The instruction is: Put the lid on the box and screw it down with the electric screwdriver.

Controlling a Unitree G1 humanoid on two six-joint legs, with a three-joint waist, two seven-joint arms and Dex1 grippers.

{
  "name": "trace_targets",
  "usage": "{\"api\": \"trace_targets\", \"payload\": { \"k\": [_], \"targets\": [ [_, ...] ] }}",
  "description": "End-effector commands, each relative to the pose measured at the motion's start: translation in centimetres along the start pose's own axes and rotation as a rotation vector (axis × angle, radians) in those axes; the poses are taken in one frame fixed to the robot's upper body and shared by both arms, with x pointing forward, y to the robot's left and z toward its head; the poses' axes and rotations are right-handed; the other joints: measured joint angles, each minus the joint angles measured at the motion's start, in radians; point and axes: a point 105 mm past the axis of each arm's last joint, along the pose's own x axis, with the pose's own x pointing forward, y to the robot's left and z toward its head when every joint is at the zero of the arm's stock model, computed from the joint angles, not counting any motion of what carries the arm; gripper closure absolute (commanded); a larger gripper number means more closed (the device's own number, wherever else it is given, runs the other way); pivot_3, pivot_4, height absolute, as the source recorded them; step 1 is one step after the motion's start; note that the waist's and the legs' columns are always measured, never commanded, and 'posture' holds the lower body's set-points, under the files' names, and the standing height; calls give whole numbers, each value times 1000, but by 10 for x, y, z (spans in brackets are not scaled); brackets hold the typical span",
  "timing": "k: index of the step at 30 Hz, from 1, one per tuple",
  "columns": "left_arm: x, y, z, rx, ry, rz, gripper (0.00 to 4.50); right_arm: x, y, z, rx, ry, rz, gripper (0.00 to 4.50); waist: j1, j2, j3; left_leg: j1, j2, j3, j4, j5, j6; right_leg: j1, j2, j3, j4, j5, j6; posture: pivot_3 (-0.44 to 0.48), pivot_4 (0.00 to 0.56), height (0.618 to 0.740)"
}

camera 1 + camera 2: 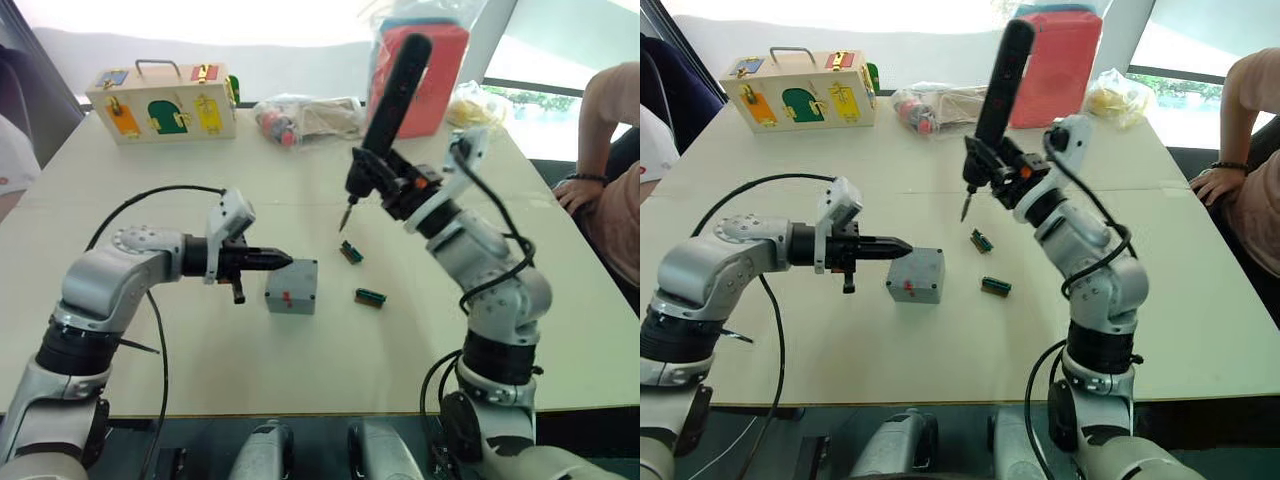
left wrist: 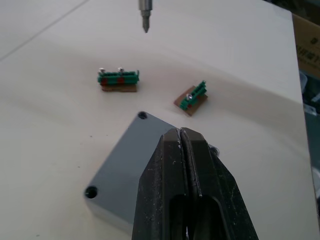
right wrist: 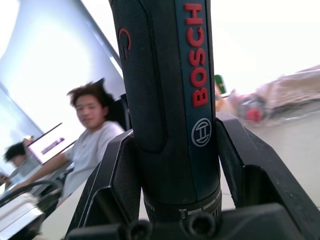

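The grey box (image 1: 291, 297) stands mid-table, with a small red mark on its near side. The flat grey lid (image 2: 120, 162) lies on top of it, and its corner screw holes are visible. My left gripper (image 1: 286, 260) is shut, with its fingertips (image 2: 180, 134) over the lid's left part; I cannot tell if they touch it. My right gripper (image 1: 397, 186) is shut on the black electric screwdriver (image 1: 392, 105), held high and tilted. The screwdriver's bit (image 2: 145, 19) points down at the table behind the box, apart from it.
Two small green connector pieces (image 1: 351, 252) (image 1: 370, 297) lie right of the box. A wooden box with coloured latches (image 1: 163, 102), a plastic bag (image 1: 300, 118) and a red bag (image 1: 425, 70) stand at the back. A person's arm (image 1: 600, 150) rests at the right edge.
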Motion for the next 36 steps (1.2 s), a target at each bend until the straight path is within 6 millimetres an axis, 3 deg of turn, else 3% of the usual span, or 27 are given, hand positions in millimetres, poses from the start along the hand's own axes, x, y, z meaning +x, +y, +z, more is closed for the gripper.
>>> {"api": "trace_targets", "payload": {
  "k": [1,13,19,28,36],
  "targets": [
    [-2,-1,0,52,16,24,4500,2,26,13,-68,-93,90,2663,2,0,0,0,0,0,0,0,0,0,0,0,0,0,0,0,150,738],
    [8,9,-24,57,75,59,4500,0,27,-19,-135,-35,96,2663,7,0,0,0,0,-1,1,0,-1,0,0,0,0,0,0,0,150,738],
    [10,12,-31,57,84,58,4500,1,18,-28,-147,-23,71,2663,6,0,0,0,0,0,1,0,-1,0,0,0,0,0,0,0,150,738],
    [11,11,-35,48,90,61,4500,1,20,-37,-146,-7,68,2663,7,0,0,0,0,0,1,0,-1,0,0,0,0,0,0,0,150,738],
    [13,10,-35,51,93,61,4500,-15,18,-70,-177,84,72,2663,7,0,-1,7,0,0,0,-2,3,7,0,0,0,0,0,0,150,738]
  ]
}}
